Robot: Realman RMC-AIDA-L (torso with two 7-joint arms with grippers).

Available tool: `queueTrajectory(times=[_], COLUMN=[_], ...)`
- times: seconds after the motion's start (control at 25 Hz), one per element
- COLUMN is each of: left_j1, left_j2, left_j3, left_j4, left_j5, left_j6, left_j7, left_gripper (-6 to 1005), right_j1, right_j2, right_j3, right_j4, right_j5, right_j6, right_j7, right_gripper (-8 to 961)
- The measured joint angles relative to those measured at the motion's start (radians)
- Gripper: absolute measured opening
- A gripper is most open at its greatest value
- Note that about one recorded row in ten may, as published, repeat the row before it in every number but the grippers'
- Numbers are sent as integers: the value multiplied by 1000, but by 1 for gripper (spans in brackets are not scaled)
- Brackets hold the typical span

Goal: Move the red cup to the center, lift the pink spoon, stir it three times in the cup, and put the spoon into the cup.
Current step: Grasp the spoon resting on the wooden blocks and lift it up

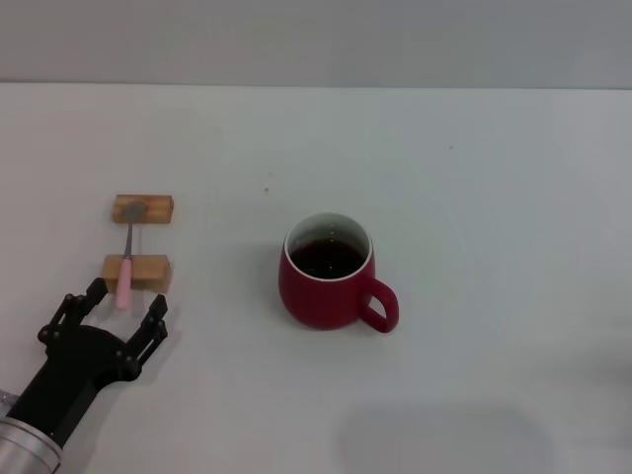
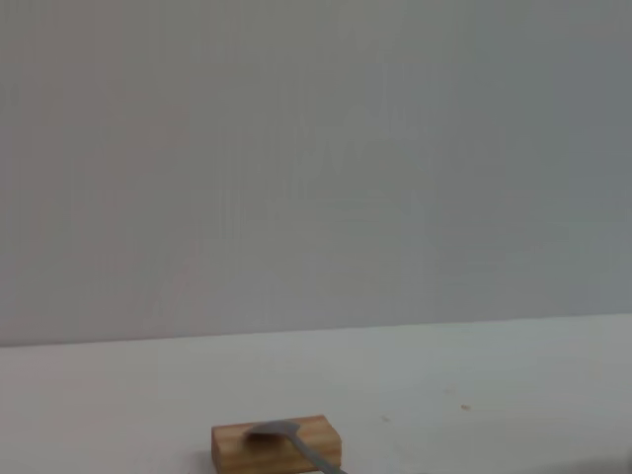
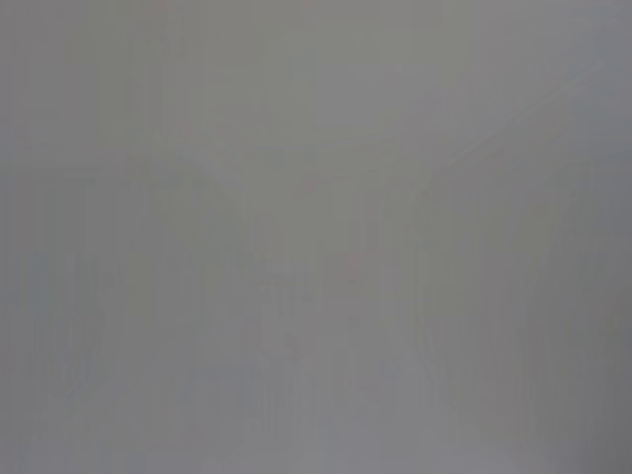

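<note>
Black and splayed, the left gripper (image 1: pixel 125 304) sits low at the near left of the table (image 1: pixel 474 197), its fingers spread wide apart and holding nothing. The pink end of the pink spoon (image 1: pixel 126 265) lies in the gap between the fingertips, but I cannot tell whether either one touches it.

That spoon rests bridged across two small wooden blocks: its grey bowl lies on the far block (image 1: pixel 144 209), and its handle crosses the near block (image 1: pixel 137 272) and pokes out toward the gripper. From the left wrist's low angle, the far block (image 2: pixel 277 444) shows with the spoon bowl (image 2: pixel 273 430) on top.

Off to the right of the blocks, near the middle of the table, the red cup (image 1: pixel 328 273) stands upright, well apart from the spoon. Dark liquid fills it partway below the white inner wall, and its loop handle points to the near right.

The tabletop is plain white and matte, with a couple of tiny dark specks. Behind its far edge rises a bare pale grey wall (image 2: pixel 316 158). The right arm is nowhere in sight, and its wrist camera shows only a flat grey blank.
</note>
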Motion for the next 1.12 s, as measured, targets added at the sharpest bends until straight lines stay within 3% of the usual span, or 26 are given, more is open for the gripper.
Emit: queueTrajectory(times=[1.12], left_j1=[-1], left_j2=[1], left_j3=[-7], left_j4=[8], left_j5=[-2], left_j6=[-23], left_j7=[-16], left_gripper=[781], right_j1=[-5], right_j2=[-2], right_j3=[0], right_j4=[0], right_j5=[0], right_j6=[0], right_j7=[0], right_gripper=[0])
